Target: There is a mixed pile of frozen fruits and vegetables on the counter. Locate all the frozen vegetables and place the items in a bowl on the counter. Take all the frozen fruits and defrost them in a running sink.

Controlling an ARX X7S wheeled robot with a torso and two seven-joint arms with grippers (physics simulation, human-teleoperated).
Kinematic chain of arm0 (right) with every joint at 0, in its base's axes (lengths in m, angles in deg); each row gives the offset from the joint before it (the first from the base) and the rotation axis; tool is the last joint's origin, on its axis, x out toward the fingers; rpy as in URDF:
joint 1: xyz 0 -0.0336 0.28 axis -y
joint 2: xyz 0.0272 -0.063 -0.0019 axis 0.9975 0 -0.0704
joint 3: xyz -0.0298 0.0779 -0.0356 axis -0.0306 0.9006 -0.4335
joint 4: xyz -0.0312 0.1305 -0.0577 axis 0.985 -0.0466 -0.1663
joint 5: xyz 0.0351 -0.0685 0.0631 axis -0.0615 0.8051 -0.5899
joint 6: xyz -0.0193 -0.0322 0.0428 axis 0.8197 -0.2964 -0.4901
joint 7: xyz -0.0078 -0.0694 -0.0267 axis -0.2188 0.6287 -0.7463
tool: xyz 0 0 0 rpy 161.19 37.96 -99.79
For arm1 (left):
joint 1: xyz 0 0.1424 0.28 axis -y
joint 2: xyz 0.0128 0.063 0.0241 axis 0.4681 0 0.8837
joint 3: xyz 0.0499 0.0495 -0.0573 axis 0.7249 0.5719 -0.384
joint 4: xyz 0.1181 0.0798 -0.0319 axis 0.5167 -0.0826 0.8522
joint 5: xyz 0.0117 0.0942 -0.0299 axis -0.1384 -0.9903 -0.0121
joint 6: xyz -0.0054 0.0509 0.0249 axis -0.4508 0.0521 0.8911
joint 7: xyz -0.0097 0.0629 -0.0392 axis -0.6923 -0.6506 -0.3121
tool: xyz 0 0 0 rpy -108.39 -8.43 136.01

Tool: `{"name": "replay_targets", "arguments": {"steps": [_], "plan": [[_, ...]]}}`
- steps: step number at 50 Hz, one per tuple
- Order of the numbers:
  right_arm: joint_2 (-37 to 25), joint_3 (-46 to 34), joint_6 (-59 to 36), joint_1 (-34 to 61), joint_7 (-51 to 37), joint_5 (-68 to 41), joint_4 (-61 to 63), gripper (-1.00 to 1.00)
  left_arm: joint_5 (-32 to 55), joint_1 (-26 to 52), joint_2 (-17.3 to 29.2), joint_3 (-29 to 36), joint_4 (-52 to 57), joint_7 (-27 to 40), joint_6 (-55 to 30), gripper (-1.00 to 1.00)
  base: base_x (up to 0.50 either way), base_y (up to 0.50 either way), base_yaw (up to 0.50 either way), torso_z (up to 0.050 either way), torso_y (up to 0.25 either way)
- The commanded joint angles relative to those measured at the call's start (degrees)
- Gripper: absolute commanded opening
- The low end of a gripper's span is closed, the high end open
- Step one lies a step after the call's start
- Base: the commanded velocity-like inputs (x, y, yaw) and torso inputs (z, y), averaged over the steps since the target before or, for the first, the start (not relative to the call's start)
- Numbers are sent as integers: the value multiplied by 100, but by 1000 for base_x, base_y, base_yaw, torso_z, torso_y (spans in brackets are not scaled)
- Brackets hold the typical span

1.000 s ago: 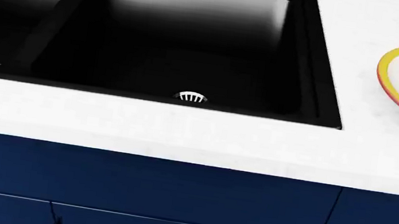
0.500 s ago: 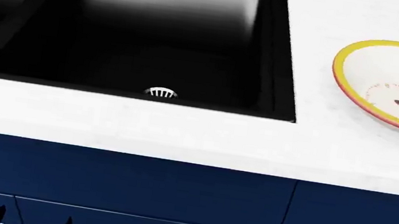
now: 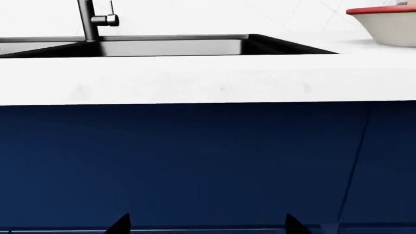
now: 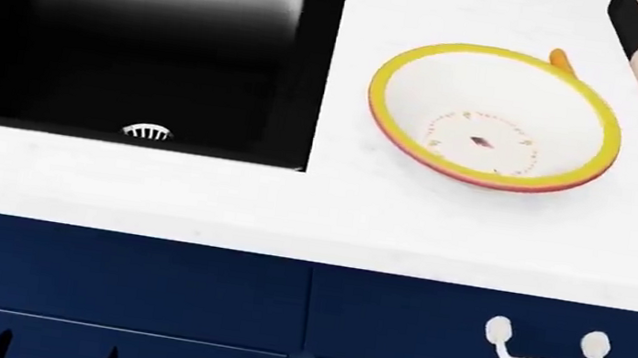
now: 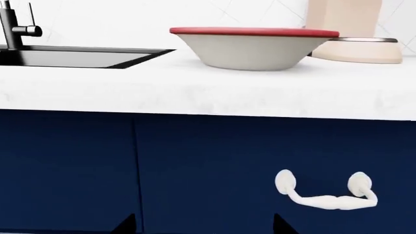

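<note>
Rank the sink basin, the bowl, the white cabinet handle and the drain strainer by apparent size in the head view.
1. Sink basin, largest, though cut off at the frame's edge.
2. Bowl.
3. White cabinet handle.
4. Drain strainer, smallest; it lies deeper in the basin, so distance may shrink it a little.

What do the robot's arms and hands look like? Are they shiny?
You can hardly see them. Only the very ends of the left tool and the right tool poke into the pictures. Each has two plain black fingertips shaped like little pointy triangles, and they look dull, not shiny. The arms are out of view, and no cables or markings show.
</note>
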Motion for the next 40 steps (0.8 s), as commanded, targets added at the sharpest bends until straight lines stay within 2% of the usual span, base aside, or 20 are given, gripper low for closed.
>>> {"name": "replay_targets", "arguments": {"steps": [1,17,26,40], "plan": [[41,86,11,15,35,4,-2,100,8,-22,-10,-102,-12,-66,142,100,0,-500,0,0,0],[-52,-31,17,31,-74,-67,-2,100,114,-8,87,10,-11,47,147,100,0,-500,0,0,0],[-96,-75,31,35,-110,-131,-6,100,202,-33,149,36,15,88,155,100,0,-413,0,48,0],[-153,-144,10,56,-168,-208,-15,100,298,-63,219,73,9,159,222,100,0,0,0,50,0]]}}
